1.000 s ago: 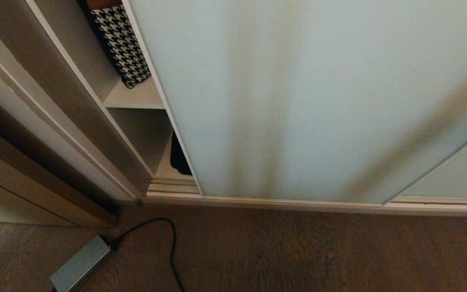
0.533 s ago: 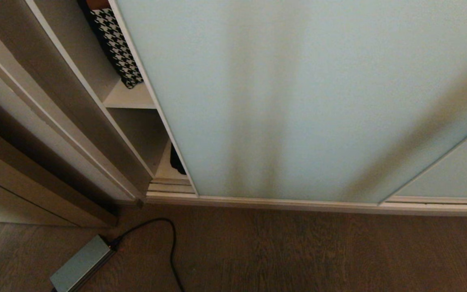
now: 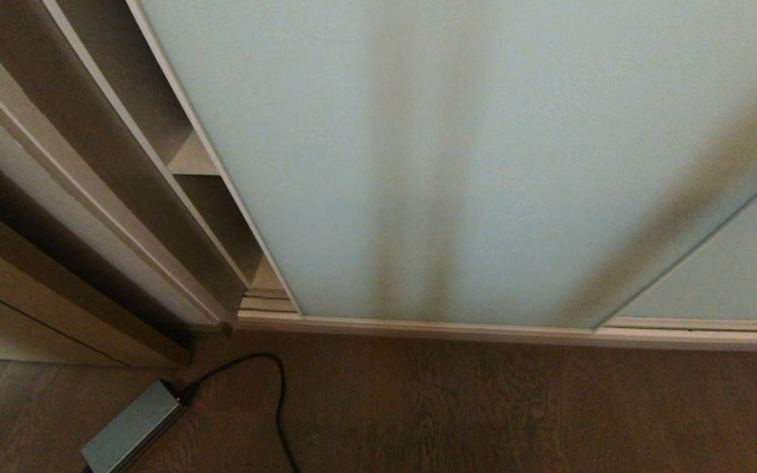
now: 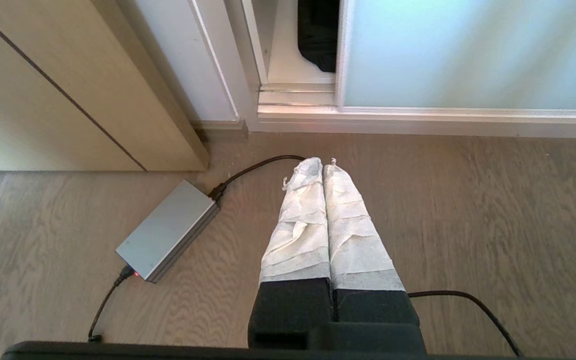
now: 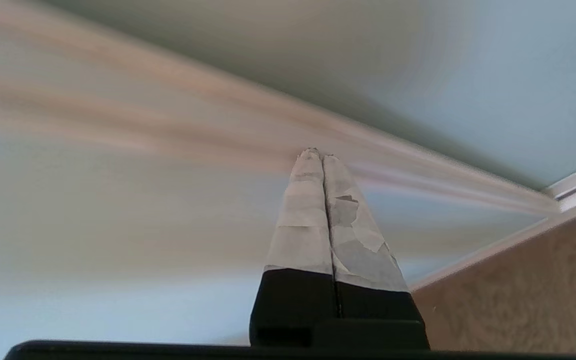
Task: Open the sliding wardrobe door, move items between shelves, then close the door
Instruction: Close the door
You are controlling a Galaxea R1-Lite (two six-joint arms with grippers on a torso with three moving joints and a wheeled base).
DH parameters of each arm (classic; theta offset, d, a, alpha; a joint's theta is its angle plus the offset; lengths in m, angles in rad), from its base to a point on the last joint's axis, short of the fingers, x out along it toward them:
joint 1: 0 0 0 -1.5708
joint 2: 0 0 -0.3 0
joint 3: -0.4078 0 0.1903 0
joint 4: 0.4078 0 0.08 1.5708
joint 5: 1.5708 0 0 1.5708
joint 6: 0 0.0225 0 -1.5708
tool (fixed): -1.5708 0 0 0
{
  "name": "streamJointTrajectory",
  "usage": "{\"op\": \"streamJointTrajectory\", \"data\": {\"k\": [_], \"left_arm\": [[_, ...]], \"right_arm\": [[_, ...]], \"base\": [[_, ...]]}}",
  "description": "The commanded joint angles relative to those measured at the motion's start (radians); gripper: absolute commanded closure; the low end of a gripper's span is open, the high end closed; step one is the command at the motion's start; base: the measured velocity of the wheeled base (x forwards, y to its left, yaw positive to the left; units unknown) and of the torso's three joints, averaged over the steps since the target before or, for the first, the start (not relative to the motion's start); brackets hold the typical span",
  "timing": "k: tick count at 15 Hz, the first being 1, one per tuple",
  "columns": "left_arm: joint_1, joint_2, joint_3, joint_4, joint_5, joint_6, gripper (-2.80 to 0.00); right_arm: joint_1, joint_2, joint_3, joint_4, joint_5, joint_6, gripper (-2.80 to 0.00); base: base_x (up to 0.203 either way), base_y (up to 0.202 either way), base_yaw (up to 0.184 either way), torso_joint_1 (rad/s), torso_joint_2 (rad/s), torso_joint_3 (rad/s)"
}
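1. One narrow gap remains at the left of the pale blue-green frosted-glass sliding door (image 3: pixel 483 164); your right gripper (image 5: pixel 318 152), fingers pressed together, touches its pale frame edge.
2. Your left gripper (image 4: pixel 315 162), also pressed together, hangs over the floor, near the soft black fabric bag (image 4: pixel 318 35) on the white bottom shelf (image 4: pixel 283 60).

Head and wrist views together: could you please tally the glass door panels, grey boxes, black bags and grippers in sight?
Pale blue-green frosted glass door panels: 2, the sliding panel and its right neighbour
Flat grey metal box: 1
Soft black fabric bag: 1
White-wrapped grippers: 2, left gripper and right gripper, both shut
Total: 6
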Motion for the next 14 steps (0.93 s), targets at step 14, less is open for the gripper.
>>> {"op": "streamJointTrajectory", "data": {"k": [14], "left_arm": [[0.001,0.001,-0.001,0.000,0.000,0.001,0.00]], "right_arm": [[0.123,-0.225,0.188,-0.002,0.004,0.006,0.00]], "base": [[0.000,0.000,0.000,0.000,0.00,0.000]]}}
